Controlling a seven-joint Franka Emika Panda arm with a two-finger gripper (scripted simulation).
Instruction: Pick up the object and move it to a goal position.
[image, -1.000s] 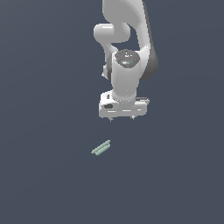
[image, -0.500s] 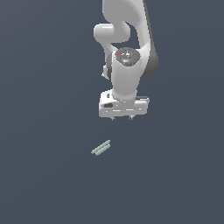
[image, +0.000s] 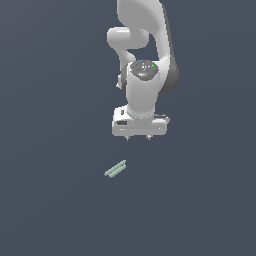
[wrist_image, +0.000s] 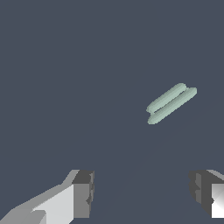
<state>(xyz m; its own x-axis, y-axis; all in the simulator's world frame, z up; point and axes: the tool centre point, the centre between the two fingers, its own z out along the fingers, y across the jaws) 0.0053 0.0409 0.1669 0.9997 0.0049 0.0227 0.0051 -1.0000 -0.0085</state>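
The arm has shifted slightly since a second ago: the gripper (image: 138, 137) hangs spread wide over plain dark floor (image: 50, 210), bare on every side. Below it, toward the exterior view's left, lies the mint-green bar (image: 115, 169), untouched.

floor (image: 50, 100): plain dark slate-blue | featureless | light: even, soft

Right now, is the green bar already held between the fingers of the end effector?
No. In the wrist view the green bar lies apart on the floor, and the open end effector holds nothing between its fingers.
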